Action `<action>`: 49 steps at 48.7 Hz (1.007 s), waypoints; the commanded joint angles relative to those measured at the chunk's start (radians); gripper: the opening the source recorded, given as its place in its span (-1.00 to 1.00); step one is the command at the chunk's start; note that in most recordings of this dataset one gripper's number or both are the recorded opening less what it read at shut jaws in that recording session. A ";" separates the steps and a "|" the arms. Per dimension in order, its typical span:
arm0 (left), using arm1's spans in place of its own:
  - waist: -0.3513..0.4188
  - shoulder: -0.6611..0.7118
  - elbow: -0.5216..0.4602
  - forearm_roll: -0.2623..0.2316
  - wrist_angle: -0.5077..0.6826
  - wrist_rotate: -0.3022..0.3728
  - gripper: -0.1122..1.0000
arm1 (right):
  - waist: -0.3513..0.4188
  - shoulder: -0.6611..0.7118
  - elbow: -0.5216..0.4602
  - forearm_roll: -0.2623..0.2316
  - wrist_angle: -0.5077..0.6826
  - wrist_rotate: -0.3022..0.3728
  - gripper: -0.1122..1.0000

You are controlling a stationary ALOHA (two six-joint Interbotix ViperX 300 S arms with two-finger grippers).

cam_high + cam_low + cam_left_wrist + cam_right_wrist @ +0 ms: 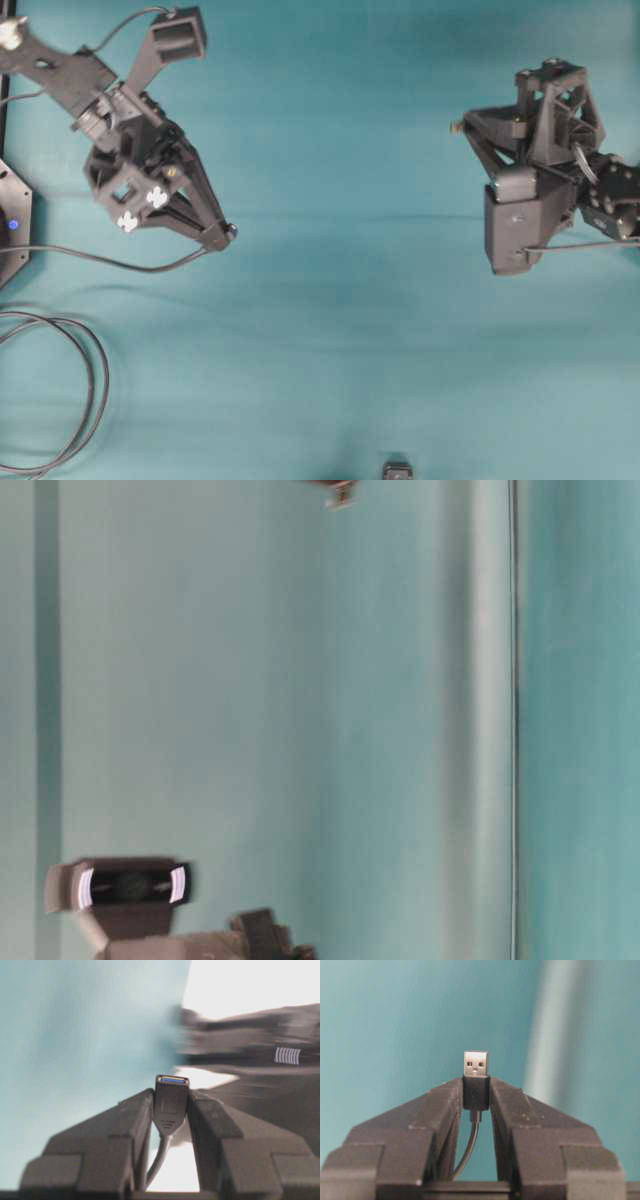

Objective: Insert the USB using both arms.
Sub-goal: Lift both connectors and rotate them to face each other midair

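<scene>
Gleaming boxy metal USB (476, 1063) tip between matte black right fingers (442, 1110)

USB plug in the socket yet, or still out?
Out. The right end effector holds the plug with its metal tip bare; the left end effector holds the socket, its mouth empty.

In the overhead view the left gripper (222, 236) is sitting at the left of the tabletop (350, 330) and the right gripper (476, 1091) well apart at the right. The socket (171, 1100) is sitting between the left jaws, its cable (100, 258) trailing leftward. The USB (475, 1077) is standing between the right jaws. A looped cable (70, 390) is lying at the tabletop's lower left.
</scene>
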 commanded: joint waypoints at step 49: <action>0.106 0.503 -0.282 -0.319 0.403 0.244 -0.40 | 0.166 0.193 -0.008 -0.417 0.143 0.072 -0.47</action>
